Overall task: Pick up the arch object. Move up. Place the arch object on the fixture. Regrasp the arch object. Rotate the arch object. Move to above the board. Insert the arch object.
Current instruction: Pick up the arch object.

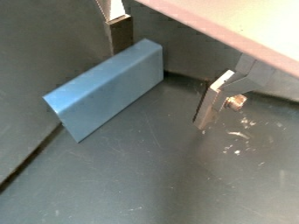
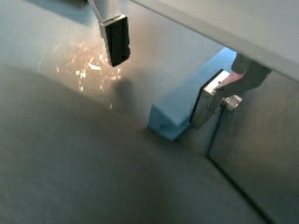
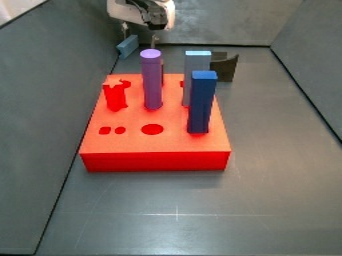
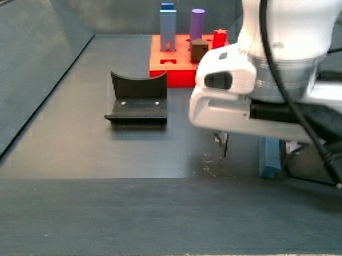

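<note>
Gripper (image 1: 163,74) low over the dark grey floor, jaws spread wide, holding nothing. Small slim pale grey-blue arch object (image 1: 105,89) stands on its long edge on the floor betw. the two silver fingers (image 1: 214,101); in a wrist view it sits just beside one finger (image 2: 214,98), w/ a gap to the opposite one. Bright red thick square board (image 3: 154,130) w/ upright pegs and small dark angular fixture (image 4: 136,98) lie well apart from the gripper.
</note>
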